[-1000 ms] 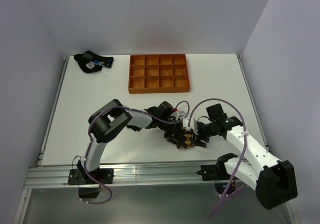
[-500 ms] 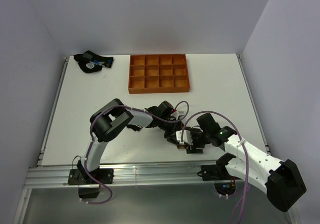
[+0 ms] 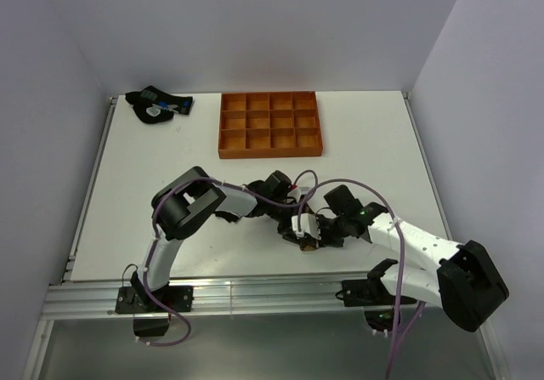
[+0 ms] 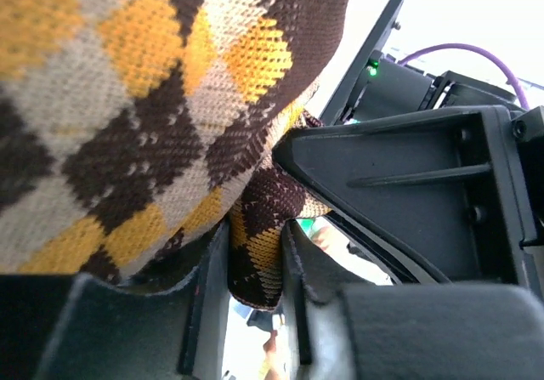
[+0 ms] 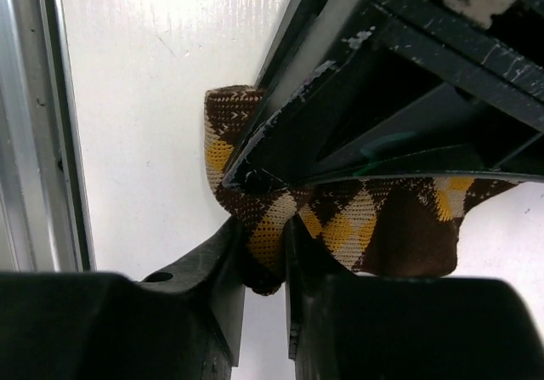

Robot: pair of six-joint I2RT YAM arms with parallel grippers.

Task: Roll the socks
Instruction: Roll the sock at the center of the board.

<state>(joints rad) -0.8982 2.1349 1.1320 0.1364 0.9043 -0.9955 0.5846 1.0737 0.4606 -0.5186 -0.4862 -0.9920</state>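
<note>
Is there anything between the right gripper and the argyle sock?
Nothing visible. The right gripper is shut on a fold of the argyle sock, fabric pinched in its jaws. The left gripper grips the same sock close beside it.

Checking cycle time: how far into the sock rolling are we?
Done: little; the argyle sock is bunched and folded, not a finished roll. In hand: left fingers and right fingers both pinch it near the table front edge. Left: complete the roll; a second sock I can't make out here.
</note>
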